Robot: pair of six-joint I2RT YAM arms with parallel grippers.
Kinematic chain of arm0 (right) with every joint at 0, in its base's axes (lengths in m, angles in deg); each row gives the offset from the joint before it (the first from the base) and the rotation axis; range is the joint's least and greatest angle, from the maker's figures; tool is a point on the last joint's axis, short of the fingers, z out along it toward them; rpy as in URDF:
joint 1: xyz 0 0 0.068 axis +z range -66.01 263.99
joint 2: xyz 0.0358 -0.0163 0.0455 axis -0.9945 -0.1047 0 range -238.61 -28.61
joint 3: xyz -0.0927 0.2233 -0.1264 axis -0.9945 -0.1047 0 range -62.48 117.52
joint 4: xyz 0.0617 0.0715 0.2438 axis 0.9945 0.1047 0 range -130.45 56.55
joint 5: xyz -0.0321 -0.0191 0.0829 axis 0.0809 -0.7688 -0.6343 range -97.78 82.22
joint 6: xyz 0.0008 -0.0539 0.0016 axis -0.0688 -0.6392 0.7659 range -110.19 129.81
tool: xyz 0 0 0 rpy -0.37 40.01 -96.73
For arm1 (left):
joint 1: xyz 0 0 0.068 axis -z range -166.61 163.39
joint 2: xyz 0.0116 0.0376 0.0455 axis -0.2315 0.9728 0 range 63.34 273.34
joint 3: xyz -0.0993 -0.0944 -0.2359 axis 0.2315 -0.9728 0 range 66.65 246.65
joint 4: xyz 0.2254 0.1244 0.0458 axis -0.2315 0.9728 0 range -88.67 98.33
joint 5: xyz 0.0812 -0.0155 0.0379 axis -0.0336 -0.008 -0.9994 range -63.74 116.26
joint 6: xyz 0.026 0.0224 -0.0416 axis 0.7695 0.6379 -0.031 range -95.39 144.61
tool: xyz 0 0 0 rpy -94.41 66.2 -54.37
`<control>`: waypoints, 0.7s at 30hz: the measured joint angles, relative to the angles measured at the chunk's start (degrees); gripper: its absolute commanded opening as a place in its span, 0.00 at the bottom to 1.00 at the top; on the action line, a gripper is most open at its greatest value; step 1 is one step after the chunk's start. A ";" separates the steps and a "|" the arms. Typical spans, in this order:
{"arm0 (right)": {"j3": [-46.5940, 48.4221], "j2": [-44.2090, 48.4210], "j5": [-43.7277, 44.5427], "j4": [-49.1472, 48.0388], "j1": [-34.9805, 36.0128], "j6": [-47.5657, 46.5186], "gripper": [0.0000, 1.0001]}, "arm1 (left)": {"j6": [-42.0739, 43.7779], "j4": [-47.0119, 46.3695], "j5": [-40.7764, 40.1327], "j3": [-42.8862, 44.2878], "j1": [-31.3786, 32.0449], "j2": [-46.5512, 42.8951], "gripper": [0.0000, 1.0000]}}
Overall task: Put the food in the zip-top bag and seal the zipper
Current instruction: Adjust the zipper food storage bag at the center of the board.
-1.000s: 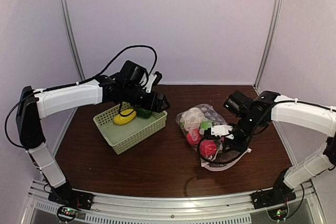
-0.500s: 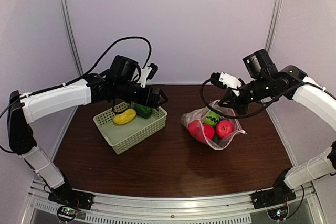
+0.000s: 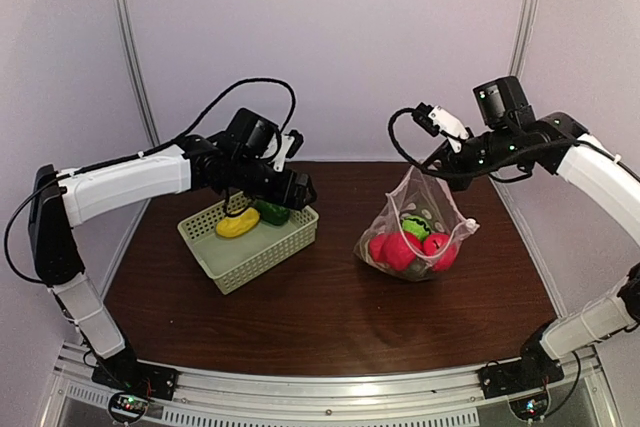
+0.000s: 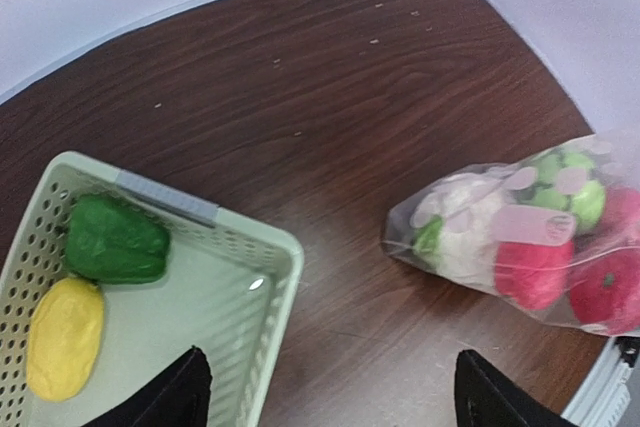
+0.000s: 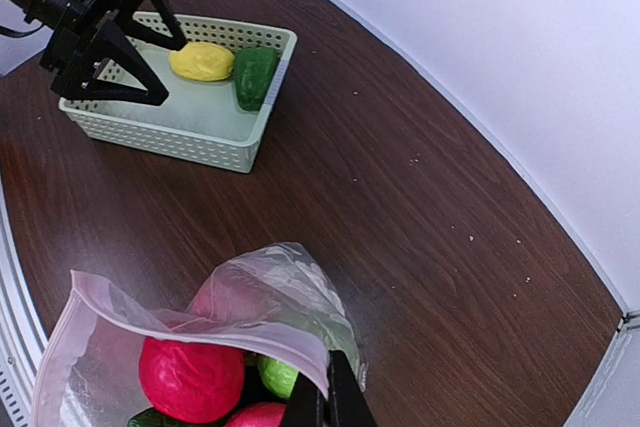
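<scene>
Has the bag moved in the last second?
Yes. Lying flat a second ago, the bag now hangs upright from the right gripper, its top lifted higher than the basket, which stayed put.

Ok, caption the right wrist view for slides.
Right pincer pinches the open bag by its rim, red fruit inside; yellow piece, green piece lie in basket.

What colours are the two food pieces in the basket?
A yellow piece and a dark green piece, best seen in the left wrist view.
</scene>
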 measured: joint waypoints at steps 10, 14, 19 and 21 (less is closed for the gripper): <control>-0.09 -0.22 2.14 -3.78 -4.79 3.43 0.00 | 1.42 15.39 -12.46 2.03 -6.51 6.54 0.94; -0.63 -0.22 2.12 -4.59 -4.90 3.61 0.00 | 5.38 16.83 -12.90 4.37 -9.84 10.45 0.89; -2.16 0.02 2.14 -5.55 -5.18 3.58 0.00 | 11.85 17.14 -12.66 8.07 -13.20 14.12 0.84; -2.73 0.35 2.12 -6.08 -5.25 3.61 0.00 | 14.71 17.16 -12.90 8.74 -13.99 14.97 0.84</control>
